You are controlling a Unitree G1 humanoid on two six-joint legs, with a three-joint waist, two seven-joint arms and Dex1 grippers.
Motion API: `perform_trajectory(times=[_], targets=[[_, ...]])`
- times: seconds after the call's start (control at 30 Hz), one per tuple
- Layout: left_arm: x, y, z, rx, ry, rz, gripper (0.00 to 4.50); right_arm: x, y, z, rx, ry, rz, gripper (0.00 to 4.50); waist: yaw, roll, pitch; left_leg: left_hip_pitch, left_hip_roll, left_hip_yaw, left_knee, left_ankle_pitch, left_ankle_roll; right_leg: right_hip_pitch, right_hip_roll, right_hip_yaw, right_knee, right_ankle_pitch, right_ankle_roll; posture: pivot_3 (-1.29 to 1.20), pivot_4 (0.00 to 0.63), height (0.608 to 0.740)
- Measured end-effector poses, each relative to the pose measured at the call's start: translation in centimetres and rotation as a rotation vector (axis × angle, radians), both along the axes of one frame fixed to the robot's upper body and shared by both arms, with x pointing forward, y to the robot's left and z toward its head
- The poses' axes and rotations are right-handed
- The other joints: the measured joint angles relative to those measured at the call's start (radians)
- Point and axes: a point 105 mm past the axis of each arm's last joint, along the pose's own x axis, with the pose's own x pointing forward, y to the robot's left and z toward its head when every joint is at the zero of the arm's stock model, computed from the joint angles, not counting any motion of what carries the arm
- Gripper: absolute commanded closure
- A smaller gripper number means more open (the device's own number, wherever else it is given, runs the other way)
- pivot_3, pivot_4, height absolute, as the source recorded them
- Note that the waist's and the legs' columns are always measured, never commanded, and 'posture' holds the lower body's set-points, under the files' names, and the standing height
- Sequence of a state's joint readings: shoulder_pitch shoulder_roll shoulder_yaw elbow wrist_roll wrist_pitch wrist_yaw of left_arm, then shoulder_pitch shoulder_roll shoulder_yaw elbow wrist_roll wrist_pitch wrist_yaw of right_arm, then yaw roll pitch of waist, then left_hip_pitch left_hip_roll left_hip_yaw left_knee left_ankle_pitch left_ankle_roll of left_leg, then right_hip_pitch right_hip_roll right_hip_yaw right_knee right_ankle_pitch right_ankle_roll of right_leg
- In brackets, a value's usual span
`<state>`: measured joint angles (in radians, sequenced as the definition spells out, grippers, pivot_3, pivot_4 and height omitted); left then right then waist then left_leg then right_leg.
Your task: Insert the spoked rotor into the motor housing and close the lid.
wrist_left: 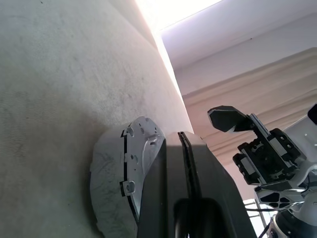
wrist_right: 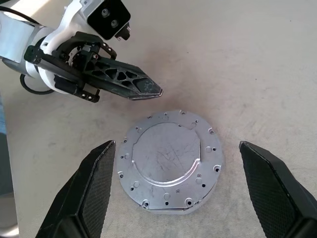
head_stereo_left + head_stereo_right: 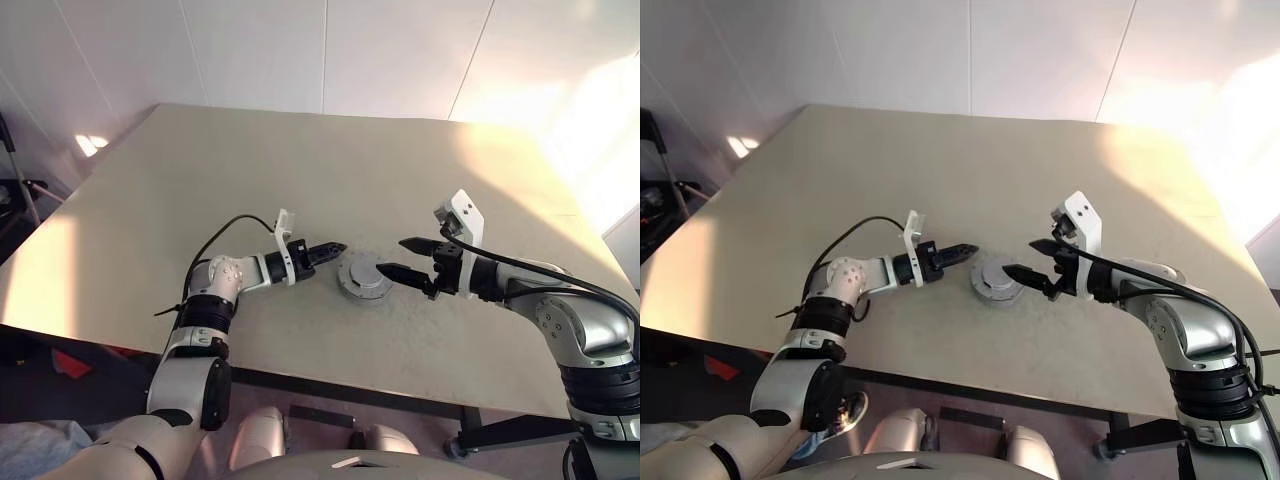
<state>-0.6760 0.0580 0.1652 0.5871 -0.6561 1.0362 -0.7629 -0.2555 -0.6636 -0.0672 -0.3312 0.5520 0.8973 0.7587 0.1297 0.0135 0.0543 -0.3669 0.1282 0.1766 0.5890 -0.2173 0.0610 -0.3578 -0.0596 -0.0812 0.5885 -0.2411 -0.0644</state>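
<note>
The lid [image 2: 169, 162] lies flat on the motor housing. The left claw [image 3: 335, 248], pressed together and empty, hovers just beside the lid; the right claw [image 3: 404, 256], spread wide, flanks its opposite side.

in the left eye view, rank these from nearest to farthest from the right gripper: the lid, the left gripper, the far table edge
1. the lid: just left of the right gripper, by its lower finger.
2. the left gripper: beyond the lid, shut.
3. the far edge of the table: well past both.
</note>
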Motion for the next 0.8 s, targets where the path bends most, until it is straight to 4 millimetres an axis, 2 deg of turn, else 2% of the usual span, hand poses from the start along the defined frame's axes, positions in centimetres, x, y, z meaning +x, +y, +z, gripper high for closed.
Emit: perform_trajectory(times=[0.07, 0.23, 0.47, 0.67, 0.8], targets=[[0.0, -0.4, -1.3, 0.085, 0.042, -0.008, 4.5, 0.0, 0.1, 0.0, 0.002, -0.001, -0.001, 0.02, 0.0, 0.0, 0.0, 0.0, 0.0, 0.0, 0.001, 0.0, 0.0, 0.0, 0.0, 0.0, 0.0, 0.0, 0.0, 0.0, 0.0, 0.74], [0.9, -0.1, -2.1, 0.187, 0.048, 0.016, 4.5, 0.4, 0.0, -0.2, 0.001, -0.004, -0.04, 0.02, 0.006, 0.002, -0.001, 0.008, 0.0, -0.001, 0.004, -0.003, -0.001, 0.01, -0.001, 0.0, 0.0, 0.0, 0.0, 0.0, 0.0, 0.74], [1.0, 0.1, -2.3, 0.196, 0.047, 0.024, 4.5, 0.7, -0.3, -0.4, -0.005, 0.009, -0.081, 0.02, 0.006, 0.002, -0.001, 0.016, 0.0, -0.001, 0.003, -0.003, -0.002, 0.017, -0.001, 0.0, -0.001, -0.002, 0.003, 0.0, 0.0, 0.74], [0.5, 0.2, -2.1, 0.144, 0.029, 0.021, 4.5, 0.8, -0.5, -0.6, -0.005, 0.022, -0.088, 0.02, 0.006, 0.001, -0.001, 0.015, 0.0, 0.0, 0.002, -0.003, -0.002, 0.016, -0.001, 0.0, -0.001, -0.001, 0.002, 0.0, 0.0, 0.74], [0.1, -0.6, -1.3, 0.075, 0.027, -0.003, 4.5, 0.8, -0.4, -0.6, -0.005, 0.022, -0.088, 0.02, 0.005, 0.001, 0.0, 0.01, 0.0, 0.0, 0.002, -0.003, -0.002, 0.012, -0.001, 0.0, -0.001, -0.001, 0.001, 0.0, 0.0, 0.74]])
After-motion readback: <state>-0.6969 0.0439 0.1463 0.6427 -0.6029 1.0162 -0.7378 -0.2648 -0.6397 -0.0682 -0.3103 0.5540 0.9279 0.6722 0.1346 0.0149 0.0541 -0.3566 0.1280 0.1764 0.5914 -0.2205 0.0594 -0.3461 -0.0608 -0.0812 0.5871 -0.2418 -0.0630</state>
